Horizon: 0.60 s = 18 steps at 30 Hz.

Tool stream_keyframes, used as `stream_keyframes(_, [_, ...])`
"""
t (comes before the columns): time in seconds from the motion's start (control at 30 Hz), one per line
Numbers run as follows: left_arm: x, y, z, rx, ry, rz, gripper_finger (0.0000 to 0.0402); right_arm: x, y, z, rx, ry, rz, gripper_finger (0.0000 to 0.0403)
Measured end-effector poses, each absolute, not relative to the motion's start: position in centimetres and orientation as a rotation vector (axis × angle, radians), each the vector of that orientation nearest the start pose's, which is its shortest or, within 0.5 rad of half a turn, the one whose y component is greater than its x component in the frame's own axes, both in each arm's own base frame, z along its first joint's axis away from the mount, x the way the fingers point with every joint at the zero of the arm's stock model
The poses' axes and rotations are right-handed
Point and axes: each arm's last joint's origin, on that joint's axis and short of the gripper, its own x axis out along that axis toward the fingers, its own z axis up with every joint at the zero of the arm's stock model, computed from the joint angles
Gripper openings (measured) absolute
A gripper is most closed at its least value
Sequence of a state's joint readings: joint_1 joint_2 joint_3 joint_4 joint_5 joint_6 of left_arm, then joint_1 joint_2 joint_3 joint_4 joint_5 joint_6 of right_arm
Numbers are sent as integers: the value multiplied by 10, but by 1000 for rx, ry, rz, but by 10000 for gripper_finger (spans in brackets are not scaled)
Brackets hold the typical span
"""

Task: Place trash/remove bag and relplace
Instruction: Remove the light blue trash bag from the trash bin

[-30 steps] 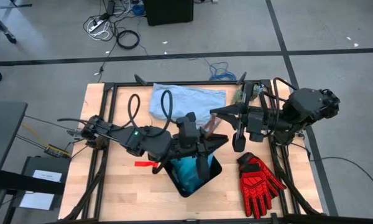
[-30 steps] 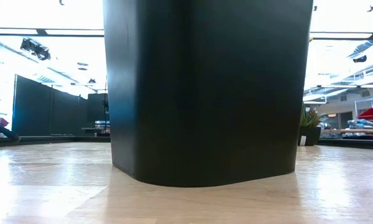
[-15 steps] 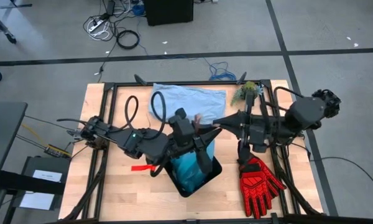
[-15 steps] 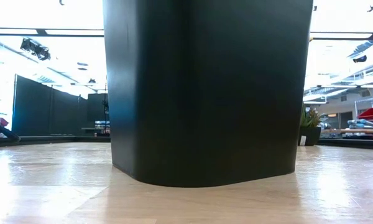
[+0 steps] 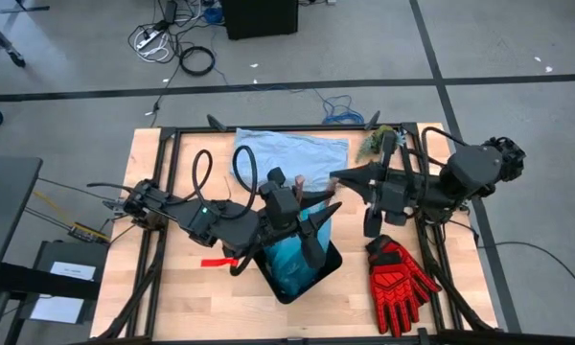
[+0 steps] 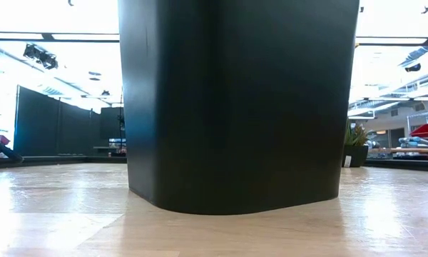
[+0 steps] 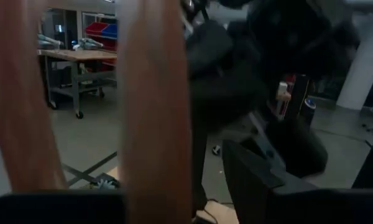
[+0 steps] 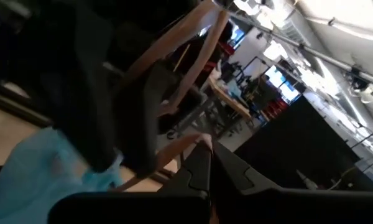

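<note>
A black bin (image 5: 322,274) (image 6: 235,100) stands on the table, lined with the cyan bag (image 5: 292,257) (image 8: 43,168). Above the bin's far rim, a tan rubber band (image 5: 322,198) (image 7: 155,93) (image 8: 174,56) is held between my two grippers. My left gripper (image 5: 305,194) comes in from the table's left with its fingers apart inside the band. My right gripper (image 5: 337,178) (image 8: 205,152) comes in from the right and is shut on the band. The trash is out of view. My left gripper has the band looped round its spread fingers (image 8: 146,106), with both strands (image 8: 165,46) on one side, by the far finger. The fingers lie level and point toward the table's right. The band is slack and clear of the bin. My right gripper pinches one end of the band's loop (image 8: 196,140) between its two shut fingertips. It comes in level from the table's right. From there the strands run slack toward the left gripper, lifted clear of the bin.
A pale grey-blue plastic bag (image 5: 289,153) lies at the table's far edge, with a small green plant (image 5: 376,144) to its right. A red glove (image 5: 399,278) lies right of the bin and a small red strip (image 5: 220,259) left of it.
My left gripper has rolled a little at the wrist above the bin without leaving its place. The right wrist has also turned slightly. The band stays held between the two grippers, and the bin has not moved.
</note>
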<state>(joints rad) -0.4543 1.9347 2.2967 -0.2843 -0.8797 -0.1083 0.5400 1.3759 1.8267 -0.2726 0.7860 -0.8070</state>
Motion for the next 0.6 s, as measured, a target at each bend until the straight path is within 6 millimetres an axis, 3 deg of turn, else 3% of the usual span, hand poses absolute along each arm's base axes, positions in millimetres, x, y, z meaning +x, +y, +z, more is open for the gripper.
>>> stream_keyframes(0.37, [372,-159,496,-79,-45,579,124,219,120,538,-669,-49,-212,0])
stream_keyframes(0.6, [372,-158,499,-63,-51,573,124,217,124,537,-668,-50,-190,0])
